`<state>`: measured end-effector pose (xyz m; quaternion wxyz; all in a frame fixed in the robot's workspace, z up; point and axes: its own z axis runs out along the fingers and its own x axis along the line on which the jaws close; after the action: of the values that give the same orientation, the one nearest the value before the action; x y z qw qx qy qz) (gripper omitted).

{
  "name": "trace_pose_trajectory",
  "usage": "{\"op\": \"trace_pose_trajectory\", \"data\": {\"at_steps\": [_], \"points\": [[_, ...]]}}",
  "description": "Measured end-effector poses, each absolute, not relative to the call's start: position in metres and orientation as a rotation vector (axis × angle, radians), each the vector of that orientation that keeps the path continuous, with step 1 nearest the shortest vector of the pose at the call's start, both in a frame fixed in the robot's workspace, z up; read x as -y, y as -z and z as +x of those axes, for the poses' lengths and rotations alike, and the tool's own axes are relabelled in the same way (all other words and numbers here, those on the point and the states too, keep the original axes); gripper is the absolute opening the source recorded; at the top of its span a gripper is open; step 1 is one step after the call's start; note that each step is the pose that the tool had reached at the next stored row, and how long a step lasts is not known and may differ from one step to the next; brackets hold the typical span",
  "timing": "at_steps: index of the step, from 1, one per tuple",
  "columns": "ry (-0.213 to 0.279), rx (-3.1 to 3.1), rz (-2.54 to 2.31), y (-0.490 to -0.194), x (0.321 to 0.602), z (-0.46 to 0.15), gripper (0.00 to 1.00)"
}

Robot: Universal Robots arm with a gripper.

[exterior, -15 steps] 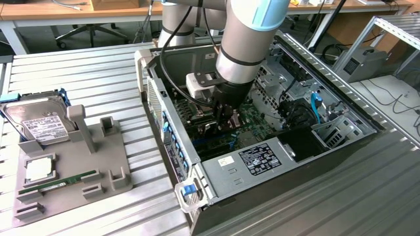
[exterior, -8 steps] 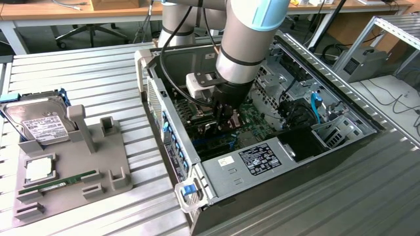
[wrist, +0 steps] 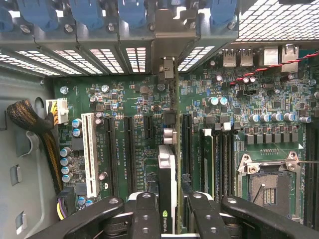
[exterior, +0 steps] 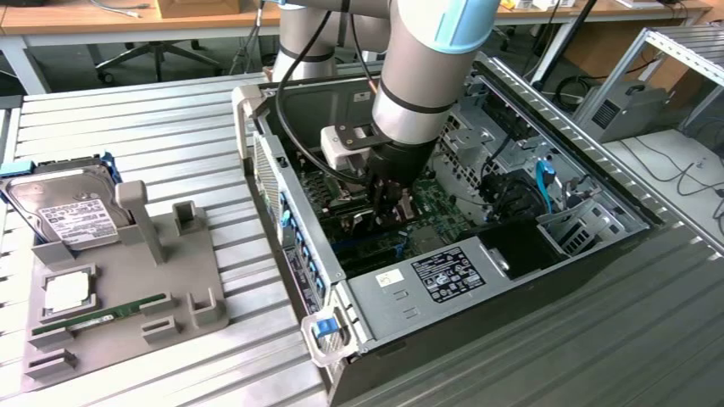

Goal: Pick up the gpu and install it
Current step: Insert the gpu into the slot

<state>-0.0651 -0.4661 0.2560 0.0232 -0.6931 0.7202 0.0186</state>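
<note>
Your arm (exterior: 421,93) is reaching straight down into the case (exterior: 633,208), its pincer (wrist: 169,211) clamping the gpu (wrist: 167,172) edge-on, upright over the motherboard (wrist: 129,99) slots. From the exterior view, the arm is hiding the card, and you cannot tell whether it is seated.

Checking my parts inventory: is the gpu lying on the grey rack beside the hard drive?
No, the gpu is held edge-on between the jaws over the motherboard inside the computer case.
</note>
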Motion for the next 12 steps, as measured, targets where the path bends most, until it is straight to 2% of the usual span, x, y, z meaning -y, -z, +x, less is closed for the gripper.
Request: {"op": "trace_pose_trajectory", "data": {"at_steps": [12], "points": [[-0.058,-2.209,-2.168,-0.256,0.4662,-0.0651,0.27]]}}
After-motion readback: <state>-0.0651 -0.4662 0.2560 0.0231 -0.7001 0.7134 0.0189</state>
